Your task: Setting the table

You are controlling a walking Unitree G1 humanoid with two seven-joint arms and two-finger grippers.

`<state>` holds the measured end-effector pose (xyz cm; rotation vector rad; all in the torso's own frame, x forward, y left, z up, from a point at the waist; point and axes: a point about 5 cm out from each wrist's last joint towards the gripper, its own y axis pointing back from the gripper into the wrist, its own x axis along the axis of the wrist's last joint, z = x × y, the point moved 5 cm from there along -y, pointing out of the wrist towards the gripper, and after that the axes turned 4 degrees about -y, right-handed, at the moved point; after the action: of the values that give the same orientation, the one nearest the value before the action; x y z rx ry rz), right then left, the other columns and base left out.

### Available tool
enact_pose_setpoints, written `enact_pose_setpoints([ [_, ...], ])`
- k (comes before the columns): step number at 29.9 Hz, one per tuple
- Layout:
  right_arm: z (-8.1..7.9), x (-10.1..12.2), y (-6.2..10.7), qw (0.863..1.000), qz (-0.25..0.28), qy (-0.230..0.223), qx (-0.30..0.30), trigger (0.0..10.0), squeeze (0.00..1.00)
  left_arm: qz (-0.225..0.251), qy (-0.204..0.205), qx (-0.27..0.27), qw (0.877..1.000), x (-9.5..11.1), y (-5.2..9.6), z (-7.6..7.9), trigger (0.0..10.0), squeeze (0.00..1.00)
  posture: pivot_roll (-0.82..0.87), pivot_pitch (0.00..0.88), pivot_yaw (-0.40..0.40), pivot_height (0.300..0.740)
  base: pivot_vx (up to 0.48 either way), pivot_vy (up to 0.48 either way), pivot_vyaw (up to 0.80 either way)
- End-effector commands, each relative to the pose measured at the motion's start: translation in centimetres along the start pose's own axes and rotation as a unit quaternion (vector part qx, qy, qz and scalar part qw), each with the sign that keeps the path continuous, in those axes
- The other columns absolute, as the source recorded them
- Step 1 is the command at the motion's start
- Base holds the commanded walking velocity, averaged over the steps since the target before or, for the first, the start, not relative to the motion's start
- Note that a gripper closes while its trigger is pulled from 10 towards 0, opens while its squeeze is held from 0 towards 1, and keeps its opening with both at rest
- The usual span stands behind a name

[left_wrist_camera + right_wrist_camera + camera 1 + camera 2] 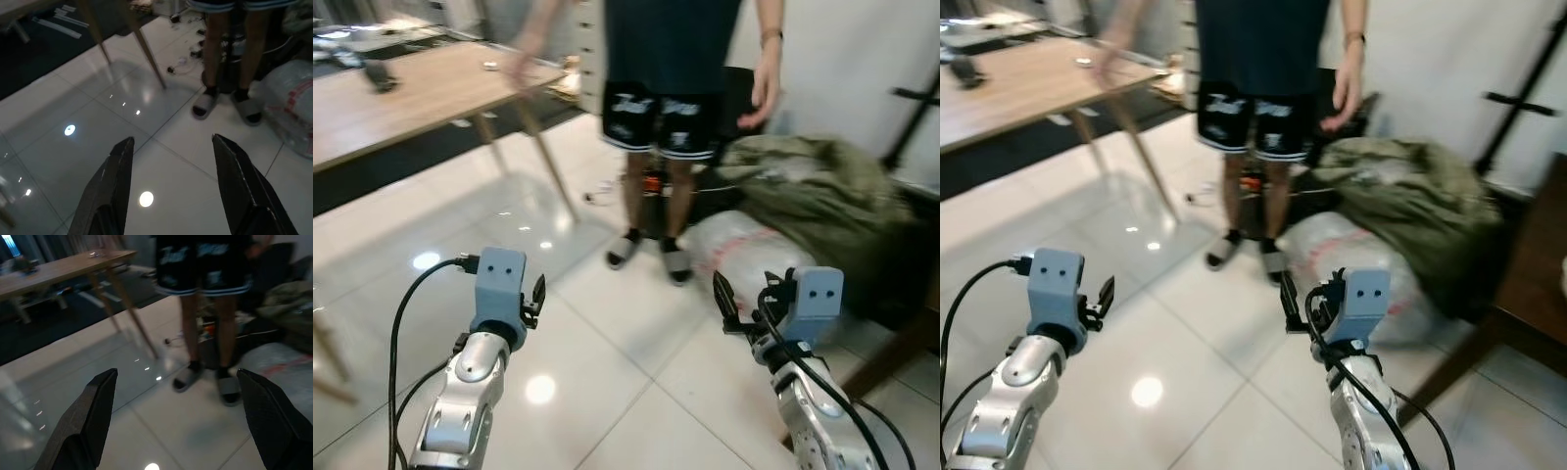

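A long wooden table (421,88) stands at the far left, with a few small blurred items on its top. Both arms are raised over the white tiled floor, short of the table. My left gripper (172,141) is open with nothing between its fingers, and the floor shows through the gap. My right gripper (177,373) is open and empty too. In the left eye view the left gripper (536,294) is at lower left and the right gripper (744,294) at lower right.
A person (666,98) in dark shorts and slippers stands straight ahead, one hand by the table's corner. A green heap of fabric (813,186) and a white plastic sack (744,245) lie to the right. Dark wooden furniture (1528,294) is at the right edge.
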<state>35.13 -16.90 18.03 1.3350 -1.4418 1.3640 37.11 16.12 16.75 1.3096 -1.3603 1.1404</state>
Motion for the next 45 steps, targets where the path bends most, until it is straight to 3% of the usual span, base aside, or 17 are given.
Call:
enact_pose_setpoints([
  [1,0.4,-0.3,0.2,1.0,-0.002,-0.004,-0.005,10.0,0.18,-0.013,-0.002,0.001,1.0,-0.7,0.0,0.2,10.0,0.0,0.05,0.077,0.062,0.74,0.0,0.0,0.77],
  [11,0.5,-0.2,0.3,1.0,0.0,-0.005,-0.008,10.0,0.18,-0.012,-0.007,0.009,1.0,-0.6,-0.3,-0.1,10.0,0.0,0.05,0.08,0.067,0.74,0.0,0.0,0.77],
  [13,0.4,-0.1,0.4,1.0,0.006,-0.012,-0.009,10.0,0.15,-0.016,-0.014,0.019,1.0,-0.8,-0.5,-0.4,10.0,0.0,0.04,0.082,0.074,0.74,0.0,0.0,0.71],
  [14,0.3,-0.1,0.4,1.0,0.008,-0.017,-0.013,10.0,0.0,-0.016,-0.01,0.021,1.0,-0.8,-0.6,-0.4,10.0,0.0,0.04,0.082,0.076,0.74,0.461,0.0,0.0],
  [45,0.4,0.1,0.4,1.0,0.017,-0.013,-0.02,10.0,0.0,-0.007,-0.015,0.021,1.0,-0.5,-1.4,-0.2,10.0,0.0,0.04,0.076,0.088,0.74,0.469,0.0,0.0],
])
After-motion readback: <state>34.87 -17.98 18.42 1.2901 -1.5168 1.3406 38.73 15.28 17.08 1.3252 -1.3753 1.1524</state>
